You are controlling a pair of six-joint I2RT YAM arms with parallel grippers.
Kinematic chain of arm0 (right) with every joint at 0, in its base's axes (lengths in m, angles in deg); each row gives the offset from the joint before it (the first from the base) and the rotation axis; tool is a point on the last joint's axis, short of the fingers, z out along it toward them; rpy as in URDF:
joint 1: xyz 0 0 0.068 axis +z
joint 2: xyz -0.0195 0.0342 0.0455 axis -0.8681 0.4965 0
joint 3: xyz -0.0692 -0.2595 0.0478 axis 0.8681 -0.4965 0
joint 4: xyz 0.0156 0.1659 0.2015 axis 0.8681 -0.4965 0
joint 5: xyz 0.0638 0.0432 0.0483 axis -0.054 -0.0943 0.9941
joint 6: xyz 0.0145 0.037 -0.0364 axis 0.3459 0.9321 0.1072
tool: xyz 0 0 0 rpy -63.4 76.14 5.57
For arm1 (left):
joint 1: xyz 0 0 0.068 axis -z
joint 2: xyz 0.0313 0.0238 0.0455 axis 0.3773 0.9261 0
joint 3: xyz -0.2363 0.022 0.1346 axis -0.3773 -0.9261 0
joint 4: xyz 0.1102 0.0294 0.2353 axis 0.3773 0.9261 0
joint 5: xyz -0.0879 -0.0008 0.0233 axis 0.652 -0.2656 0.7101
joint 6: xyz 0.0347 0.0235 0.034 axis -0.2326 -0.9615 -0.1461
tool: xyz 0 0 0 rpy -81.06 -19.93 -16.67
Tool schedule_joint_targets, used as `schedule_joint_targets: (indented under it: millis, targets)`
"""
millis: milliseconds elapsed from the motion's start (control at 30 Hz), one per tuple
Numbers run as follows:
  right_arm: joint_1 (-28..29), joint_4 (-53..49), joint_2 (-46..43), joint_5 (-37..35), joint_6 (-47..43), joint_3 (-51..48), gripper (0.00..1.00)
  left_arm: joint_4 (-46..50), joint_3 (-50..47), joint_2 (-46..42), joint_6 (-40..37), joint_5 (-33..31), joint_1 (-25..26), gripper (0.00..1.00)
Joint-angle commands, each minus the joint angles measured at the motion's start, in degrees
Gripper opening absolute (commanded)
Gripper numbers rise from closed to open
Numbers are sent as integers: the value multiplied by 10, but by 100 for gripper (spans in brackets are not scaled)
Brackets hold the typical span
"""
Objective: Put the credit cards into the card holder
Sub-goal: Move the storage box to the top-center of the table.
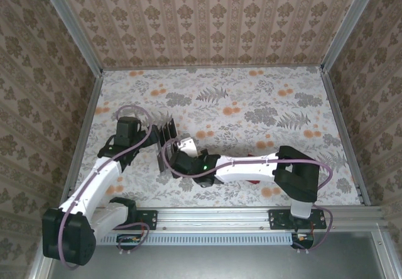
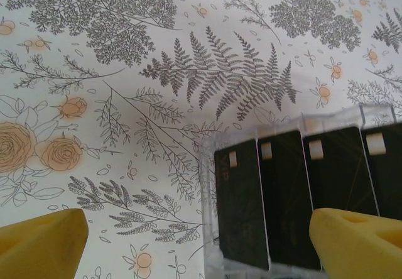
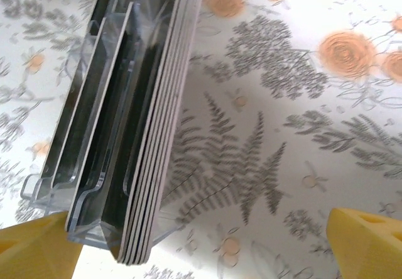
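Right end effector [image 3: 201,247] agape, credit cards [image 3: 160,134] seemingly stacked edge-on, bare table [image 3: 295,166] beside

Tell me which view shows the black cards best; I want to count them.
Left wrist: the cards stand face-on, four side by side in the clear rack. Right wrist shows them edge-on; top external, a small dark cluster.

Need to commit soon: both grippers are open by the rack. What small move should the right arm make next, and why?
Probably nudge the right gripper sideways toward the rack. It is open and empty, and the black cards stand edge-on off-centre, close to one finger, so closing now would likely miss them.
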State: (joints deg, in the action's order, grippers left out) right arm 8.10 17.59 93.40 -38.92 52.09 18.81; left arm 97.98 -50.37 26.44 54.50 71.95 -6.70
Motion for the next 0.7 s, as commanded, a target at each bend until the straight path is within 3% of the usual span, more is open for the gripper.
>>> schedule_joint_targets:
  millis: [0,667]
  targets:
    - [-33,-12,-22,-6,-13,-21,100,-8,16,9,-4,9,4,100]
    - [-232,-25,-13,24,-85,6,98,-59,52,96,-4,19,11,100]
